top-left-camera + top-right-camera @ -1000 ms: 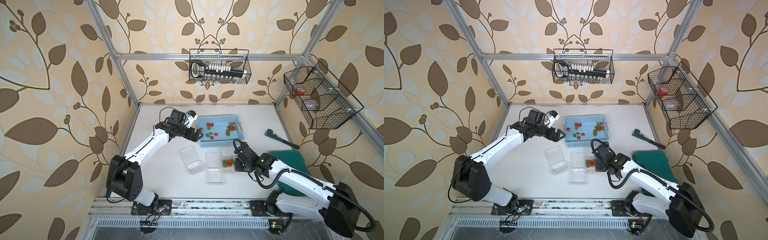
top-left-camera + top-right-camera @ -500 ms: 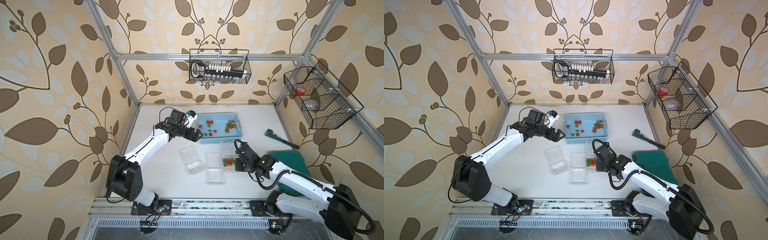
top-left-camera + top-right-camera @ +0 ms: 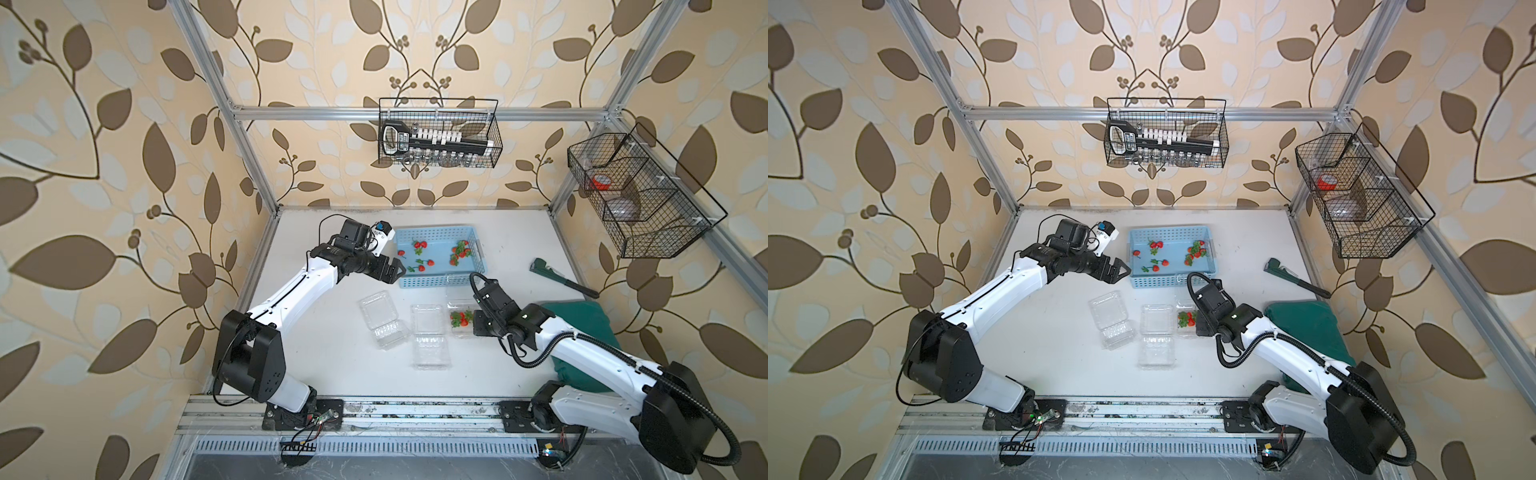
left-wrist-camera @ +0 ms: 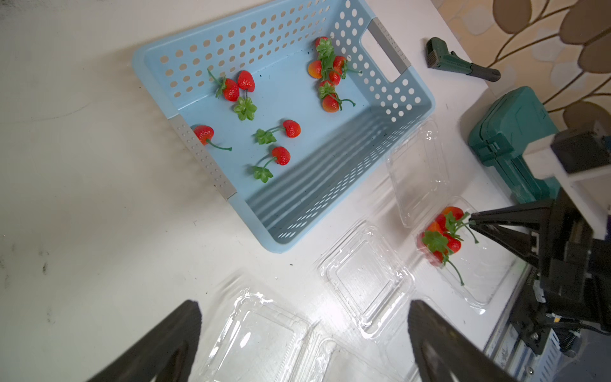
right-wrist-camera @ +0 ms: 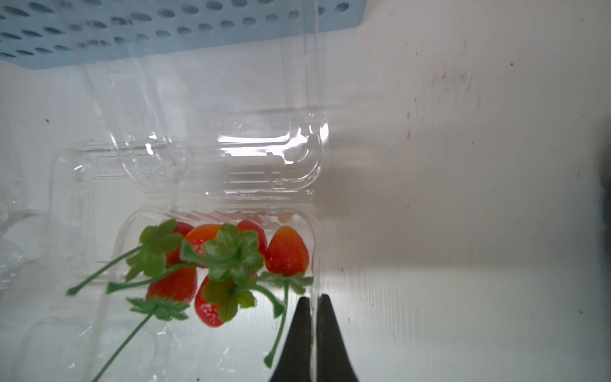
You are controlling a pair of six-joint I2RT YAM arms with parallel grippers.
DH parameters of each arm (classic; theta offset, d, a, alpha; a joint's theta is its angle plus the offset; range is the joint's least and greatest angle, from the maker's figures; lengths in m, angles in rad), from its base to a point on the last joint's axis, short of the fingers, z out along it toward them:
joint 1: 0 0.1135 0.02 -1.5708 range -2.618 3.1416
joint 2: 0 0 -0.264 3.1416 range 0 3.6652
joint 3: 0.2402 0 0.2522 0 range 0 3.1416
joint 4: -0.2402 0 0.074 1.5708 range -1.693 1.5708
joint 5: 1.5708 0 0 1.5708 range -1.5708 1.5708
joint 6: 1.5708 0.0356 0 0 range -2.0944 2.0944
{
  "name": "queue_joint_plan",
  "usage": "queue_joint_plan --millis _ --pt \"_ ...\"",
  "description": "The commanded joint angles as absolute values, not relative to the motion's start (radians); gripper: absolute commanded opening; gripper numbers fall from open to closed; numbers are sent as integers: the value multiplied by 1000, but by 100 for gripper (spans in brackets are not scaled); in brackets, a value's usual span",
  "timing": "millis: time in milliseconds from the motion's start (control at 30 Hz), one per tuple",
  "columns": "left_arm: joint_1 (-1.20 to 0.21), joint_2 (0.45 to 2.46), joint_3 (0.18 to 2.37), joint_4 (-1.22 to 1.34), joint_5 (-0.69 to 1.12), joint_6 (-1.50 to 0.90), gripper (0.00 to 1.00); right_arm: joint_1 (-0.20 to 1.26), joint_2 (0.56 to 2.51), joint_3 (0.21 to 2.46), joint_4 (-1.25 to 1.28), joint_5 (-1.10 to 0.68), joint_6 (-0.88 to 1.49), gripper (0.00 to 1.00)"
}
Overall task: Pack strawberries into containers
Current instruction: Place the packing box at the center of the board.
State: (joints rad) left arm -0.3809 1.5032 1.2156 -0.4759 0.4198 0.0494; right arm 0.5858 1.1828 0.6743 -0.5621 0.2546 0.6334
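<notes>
White tabletop [image 3: 316, 332] bears one blue basket [image 3: 440, 282] with about ten strawberries [image 3: 419, 245] and, below it, three clear containers [image 3: 430, 320]; right gripper [image 5: 314, 304] pinches the rightmost container [image 4: 476, 291] at its rim, about six berries inside, while left gripper [image 3: 397, 270] gapes wide.

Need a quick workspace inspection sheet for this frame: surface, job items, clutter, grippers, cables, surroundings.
Surface: white table, faint smudges.
Job's things: strawberries loose in blue basket, more in filled container; two empty containers, lids open.
Clutter: pipe wrench, green case.
Grippers: left gripper open, raised beside basket; right gripper shut, seemingly pinching filled container's rim.
Cables: black hose along right arm; loose wires at base rail.
Surroundings: two wire wall baskets, leaf wallpaper.
</notes>
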Motion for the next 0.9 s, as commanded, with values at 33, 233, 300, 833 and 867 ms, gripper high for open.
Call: queue_joint_plan --millis 33,233,300,833,867 --pt "-391 1491 1248 -481 431 61 99 542 1248 706 -443 252 560 1" --pt "-391 1484 1246 -478 431 63 99 513 1327 678 -351 238 536 1" --pt "-392 1481 1248 -476 438 63 99 512 1341 671 -334 242 534 2" --pt "-492 1517 1333 -487 419 -2 99 486 1376 653 -255 228 521 29" --pt "-500 1523 1337 -482 417 -7 99 485 1350 655 -267 227 526 30"
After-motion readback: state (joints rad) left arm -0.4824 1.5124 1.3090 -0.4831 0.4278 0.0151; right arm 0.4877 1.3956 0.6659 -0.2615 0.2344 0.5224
